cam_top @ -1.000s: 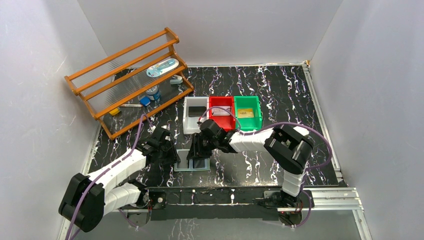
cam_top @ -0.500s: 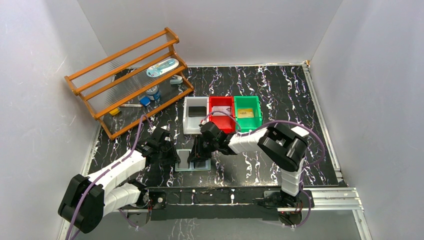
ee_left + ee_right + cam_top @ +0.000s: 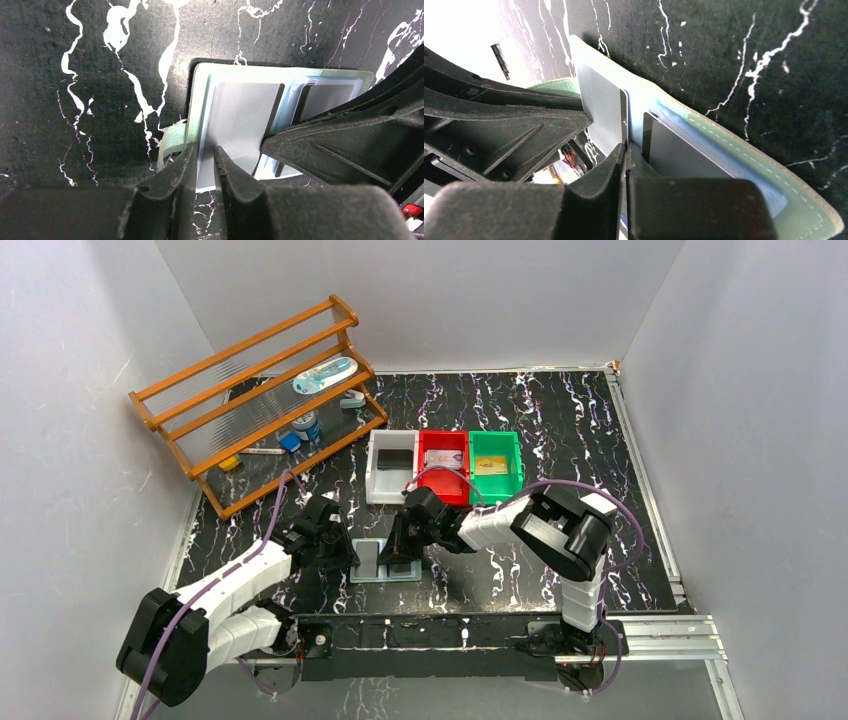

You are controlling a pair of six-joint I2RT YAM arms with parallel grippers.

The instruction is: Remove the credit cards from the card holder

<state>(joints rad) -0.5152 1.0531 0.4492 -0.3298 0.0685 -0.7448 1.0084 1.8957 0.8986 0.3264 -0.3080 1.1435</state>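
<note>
Take the flat grey-green bifold card holder (image 3: 366, 560) as your landmark: it lies open on the black marbled table (image 3: 560, 420). A grey plastic credit card (image 3: 240, 115) sits in its left pocket and a second card (image 3: 327, 95) in its right. The left gripper (image 3: 205, 150) clamps the holder's left side, while the right gripper (image 3: 626, 146) pinches the left card's inner edge. Just behind the holder, three plastic bins stand in a row, with the white bin (image 3: 390, 485) left, the red bin (image 3: 444, 485) in the middle and the green bin (image 3: 497, 483) right. Further behind and to its left, you see the slatted wooden rack (image 3: 262, 400).

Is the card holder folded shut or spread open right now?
Spread open: the card holder lies flat on the table, its two clear pockets facing up side by side.
</note>
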